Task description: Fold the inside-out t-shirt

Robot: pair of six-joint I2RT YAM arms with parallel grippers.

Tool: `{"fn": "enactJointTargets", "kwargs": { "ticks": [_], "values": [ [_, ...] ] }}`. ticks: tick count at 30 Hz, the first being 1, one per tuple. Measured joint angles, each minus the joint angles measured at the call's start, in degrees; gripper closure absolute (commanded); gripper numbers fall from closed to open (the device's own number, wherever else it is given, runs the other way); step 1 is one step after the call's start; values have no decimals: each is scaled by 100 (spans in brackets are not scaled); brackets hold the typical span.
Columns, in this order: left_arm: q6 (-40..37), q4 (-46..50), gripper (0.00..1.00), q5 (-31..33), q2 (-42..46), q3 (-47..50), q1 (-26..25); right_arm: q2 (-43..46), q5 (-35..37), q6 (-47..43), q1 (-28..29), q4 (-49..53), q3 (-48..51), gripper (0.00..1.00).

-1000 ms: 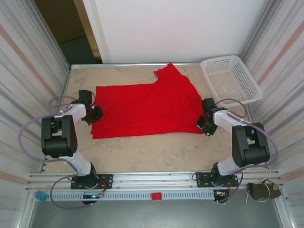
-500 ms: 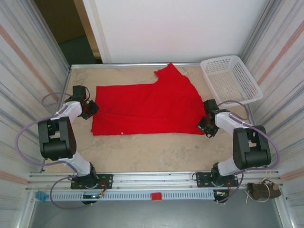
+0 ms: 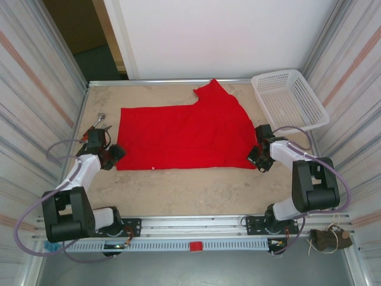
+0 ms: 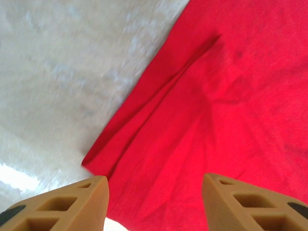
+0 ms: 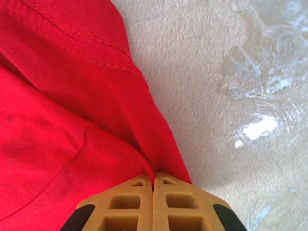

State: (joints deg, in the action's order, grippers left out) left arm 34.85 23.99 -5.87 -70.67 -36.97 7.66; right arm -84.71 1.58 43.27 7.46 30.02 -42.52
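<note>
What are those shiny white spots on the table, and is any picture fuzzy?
Right wrist view: light glares off the pale beige table top beside the bright red cloth t-shirt, whose stitching is sharp. Left wrist view: the table looks smeared and soft, with a bright patch at lower left. Top external view: evenly lit, no strong glare.

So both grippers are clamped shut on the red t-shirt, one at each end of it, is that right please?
Not quite: the left gripper stands open at the t-shirt's left end, holding nothing, as the left wrist view shows. The right gripper is clamped shut on the t-shirt's right end.
</note>
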Motion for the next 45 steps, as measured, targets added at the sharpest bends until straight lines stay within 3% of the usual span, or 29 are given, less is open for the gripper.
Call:
{"fn": "enactJointTargets", "kwargs": {
  "ticks": [4, 5, 7, 13, 22, 23, 24, 25, 26, 30, 35, 40, 45],
  "values": [
    [129, -24, 57, -46, -144, 278, 0, 0, 0, -42, 0, 48, -42, 100],
    [164, -46, 68, -50, -238, 282, 0, 0, -2, -44, 0, 68, -66, 100],
    [179, -157, 100, -57, -433, 282, 0, 0, 0, -46, -2, 107, -118, 100],
    [282, -321, 100, -170, -400, 428, -39, 271, 4, -63, -11, 356, -186, 100],
    [1012, 295, 100, -114, 1751, 1567, -66, 1838, 4, 42, -11, 782, 640, 100],
    [1069, 411, 100, -74, 1917, 1626, -66, 1906, 4, 68, -11, 852, 688, 92],
    [1137, 553, 88, -15, 2100, 1674, -63, 1976, 4, 114, -11, 929, 730, 77],
    [1178, 693, 72, 39, 2275, 1698, -63, 2035, 4, 142, -11, 1005, 745, 71],
    [1217, 796, 63, 70, 2396, 1698, -59, 2072, 11, 140, -11, 1064, 748, 68],
    [1239, 1139, 48, 225, 2601, 1486, -48, 2155, 17, 72, -20, 1259, 566, 68],
    [857, 1228, 45, 348, 2074, 533, -48, 1480, -52, -472, -48, 1266, -680, 68],
    [306, 883, 45, 264, 920, -310, -48, -15, -470, -1235, -46, 920, -2050, 67],
    [-22, 570, 45, -35, -151, -605, -122, -1346, -817, -1685, -42, 756, -2820, 67]
  ]
}}
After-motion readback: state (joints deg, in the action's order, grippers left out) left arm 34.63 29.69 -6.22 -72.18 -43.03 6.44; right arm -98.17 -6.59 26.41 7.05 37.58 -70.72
